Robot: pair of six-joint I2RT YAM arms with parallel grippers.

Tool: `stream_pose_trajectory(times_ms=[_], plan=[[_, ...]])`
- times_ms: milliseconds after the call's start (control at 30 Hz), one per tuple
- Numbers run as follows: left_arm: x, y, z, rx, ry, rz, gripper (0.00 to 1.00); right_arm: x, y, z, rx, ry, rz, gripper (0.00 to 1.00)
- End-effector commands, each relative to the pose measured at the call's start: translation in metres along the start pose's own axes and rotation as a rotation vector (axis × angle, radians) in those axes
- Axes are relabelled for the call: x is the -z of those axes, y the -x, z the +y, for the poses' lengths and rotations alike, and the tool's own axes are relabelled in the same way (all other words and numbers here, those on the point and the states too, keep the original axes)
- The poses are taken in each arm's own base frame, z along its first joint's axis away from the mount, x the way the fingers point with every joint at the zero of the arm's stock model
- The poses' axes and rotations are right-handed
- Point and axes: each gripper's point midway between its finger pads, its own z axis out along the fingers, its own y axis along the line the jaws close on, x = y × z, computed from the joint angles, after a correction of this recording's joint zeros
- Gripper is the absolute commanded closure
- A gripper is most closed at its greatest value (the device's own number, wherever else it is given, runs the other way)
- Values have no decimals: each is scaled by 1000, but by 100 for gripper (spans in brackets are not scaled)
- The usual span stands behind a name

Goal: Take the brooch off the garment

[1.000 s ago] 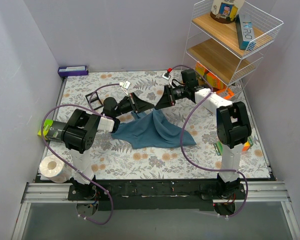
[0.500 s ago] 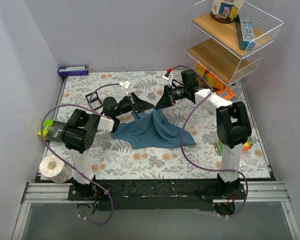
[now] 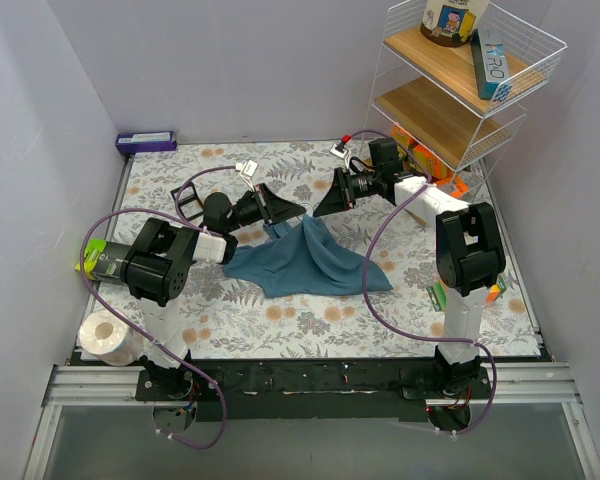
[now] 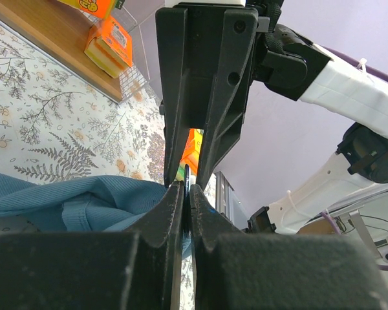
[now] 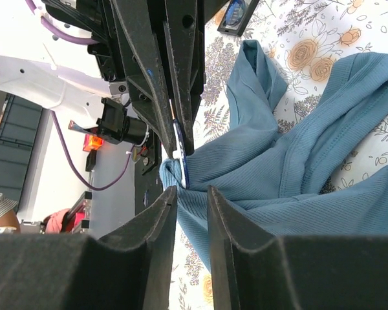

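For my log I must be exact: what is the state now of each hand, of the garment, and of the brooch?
left hand, shut on the brooch
right hand, open, nothing seen in it
garment, crumpled, one fold lifted
brooch, between the left fingers

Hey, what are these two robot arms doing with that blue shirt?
They are after a brooch on the teal T-shirt, which lies crumpled on the floral table. The left hand is pinched shut on the brooch, at a raised fold of the shirt. The right hand faces it tip to tip, fingers slightly apart and empty. The brooch itself is small but can be seen between the left fingers.
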Motion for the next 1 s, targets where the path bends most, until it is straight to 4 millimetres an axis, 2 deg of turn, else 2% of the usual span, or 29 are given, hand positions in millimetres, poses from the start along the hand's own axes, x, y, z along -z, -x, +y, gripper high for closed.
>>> stream_pose_trajectory(times_ms=[0, 200, 300, 333, 500, 600, 633, 667, 700, 733, 900, 967], plan=[[-4, 22, -24, -66, -40, -35, 100, -3, 14, 9, 49, 22, -7, 67], [-5, 21, -23, -57, -36, -30, 100, -8, 14, 8, 42, 34, 0, 65], [-4, 21, -22, -55, -33, -31, 100, -11, 13, 9, 46, 45, 4, 69], [-4, 22, -22, -56, -33, -32, 100, -11, 14, 9, 49, 47, 3, 73], [-4, 20, -19, -44, -25, -27, 100, -13, 13, 9, 49, 53, 5, 75], [-4, 19, -18, -44, -21, -22, 100, -13, 13, 10, 55, 67, 8, 89], [-4, 18, -17, -39, -19, -19, 98, -12, 13, 10, 55, 69, 7, 98], [-4, 18, -17, -39, -18, -19, 88, -13, 14, 10, 55, 66, 7, 99], [-4, 18, -15, -33, -9, -18, 71, -13, 14, 10, 52, 59, 5, 99], [-3, 16, -16, -36, -9, -8, 66, -13, 14, 9, 52, 48, 2, 99], [-3, 13, -23, -56, -21, 39, 62, -9, 20, 9, 66, -36, -22, 99], [-3, 9, -21, -60, -15, 61, 65, -9, 20, 9, 70, -51, -27, 99]])
